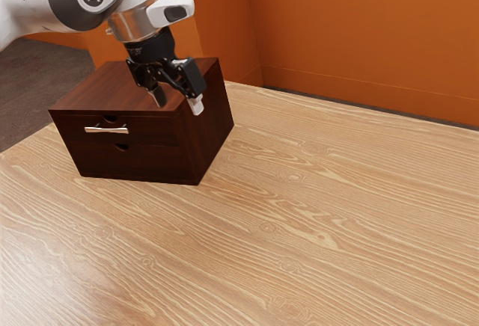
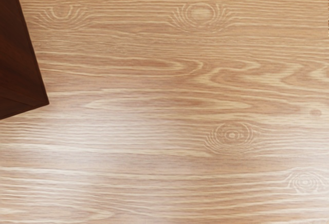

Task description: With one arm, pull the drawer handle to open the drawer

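Pincer (image 1: 177,100) is held spread, empty, over the dark wooden drawer cabinet (image 1: 112,87) on the bench (image 1: 337,214). Metal bar handle (image 1: 105,128), approx. 8 o'clock from pincer, is judged stiff, slick; best gripped mid-bar. Drawer (image 1: 153,130) prob. light.

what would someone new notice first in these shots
The dark wooden drawer box stands out first, at the exterior view's left on the pale wood-grain table, with a silver handle on its front. Just above its top hangs the black gripper, open and holding nothing. Bright orange walls stand behind.
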`<state>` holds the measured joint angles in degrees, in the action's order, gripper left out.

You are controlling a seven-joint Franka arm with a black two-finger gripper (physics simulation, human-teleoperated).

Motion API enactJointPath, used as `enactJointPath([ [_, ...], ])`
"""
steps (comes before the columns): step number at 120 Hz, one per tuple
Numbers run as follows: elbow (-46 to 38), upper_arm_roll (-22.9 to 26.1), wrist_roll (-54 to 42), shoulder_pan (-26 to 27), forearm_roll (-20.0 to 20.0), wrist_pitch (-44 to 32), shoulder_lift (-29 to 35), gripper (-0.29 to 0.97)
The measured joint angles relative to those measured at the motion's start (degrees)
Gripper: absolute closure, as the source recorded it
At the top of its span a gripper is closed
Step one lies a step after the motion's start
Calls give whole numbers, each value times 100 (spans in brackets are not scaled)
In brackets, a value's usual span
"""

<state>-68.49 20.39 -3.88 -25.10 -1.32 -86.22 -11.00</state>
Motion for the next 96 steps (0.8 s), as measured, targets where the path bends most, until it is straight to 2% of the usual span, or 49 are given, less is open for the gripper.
enactJointPath([
  [96, 0, 0, -165, -2, 1, 18, -2, 0],
])
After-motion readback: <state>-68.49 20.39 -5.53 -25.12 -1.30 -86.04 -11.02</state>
